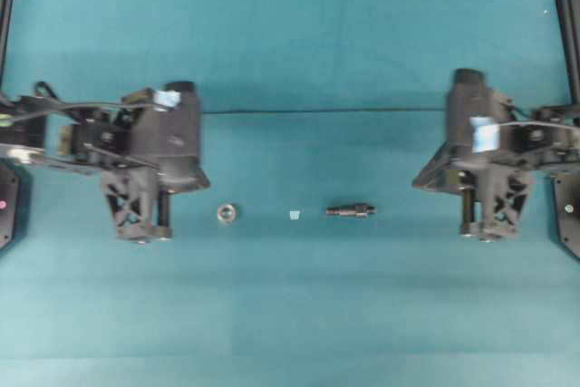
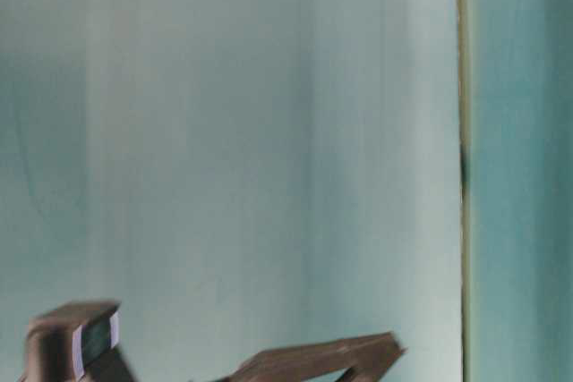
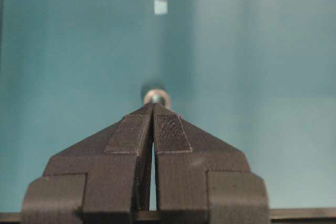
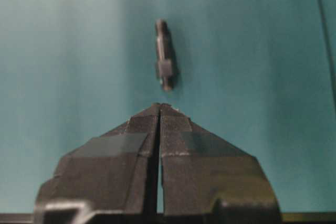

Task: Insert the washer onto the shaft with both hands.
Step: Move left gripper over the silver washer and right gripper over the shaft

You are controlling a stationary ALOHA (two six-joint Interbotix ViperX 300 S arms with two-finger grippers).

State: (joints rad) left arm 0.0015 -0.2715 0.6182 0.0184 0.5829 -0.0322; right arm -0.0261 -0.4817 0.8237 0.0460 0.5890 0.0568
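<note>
- Closest to the left wrist cam: left gripper (image 3: 153, 109), black triangular fingers (image 3: 126, 135) pressed tip to tip, nothing between them.
- Washer (image 3: 157, 97), small silvery ring, lies flat on the teal table (image 3: 273, 77) just past those tips at 12 o'clock; looks apart from them, and the tips, well above it, only hide its near edge from view.
- Pale scrap (image 3: 160, 6) sits further on at 12 o'clock.
- Right wrist cam: right gripper (image 4: 159, 107) also closed tight, empty.
- Shaft (image 4: 165, 53), dark stepped rod, lies lengthwise at 12 o'clock, near the tips but apart.
- Overhead: washer, scrap, shaft lie in one row mid-table; washer at 9 o'clock of scrap, shaft at 3 o'clock.
- L arm at far 9 o'clock of the row, R arm at far 3 o'clock.
- Table-level cam: blurred; only dark arm parts at the bottom edge.
</note>
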